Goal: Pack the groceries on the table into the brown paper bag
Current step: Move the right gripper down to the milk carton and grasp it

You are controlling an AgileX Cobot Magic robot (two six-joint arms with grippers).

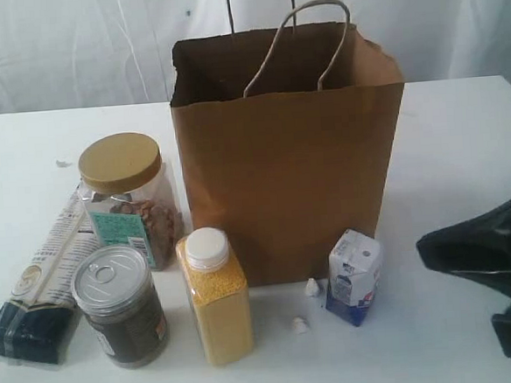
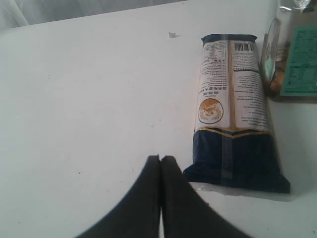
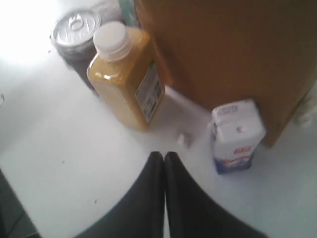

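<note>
The left gripper point(image 2: 160, 158) is seen only by its own wrist camera. Its 2 jaws are pressed together with nothing between them, over bare table point(image 1: 463, 142) near the navy end of the packet point(image 1: 36, 294). The packet lies flat at the far left, and its far end is partly hidden behind the tan-lidded jar point(image 1: 129, 200). That jar's lower label is covered by the dark jar point(image 1: 119, 306), which stands in front of it; the dark jar's own label is too dim to be read. The bottle point(image 1: 214, 295) stands just right of the dark jar, before the bag's left corner. The bag point(image 1: 292, 154) stands upright and open in the middle. Its inside is dark, so no contents can be made out, and its rear handle is cut off at the top. 2 white scraps point(image 1: 300, 324) lie between bottle and carton; what they are cannot be told. The carton point(image 1: 354, 277) stands by the bag's right corner. The right gripper point(image 3: 163, 154) is partly cut off at the exterior view's right edge. Its jaws are closed on each other and empty.
</note>
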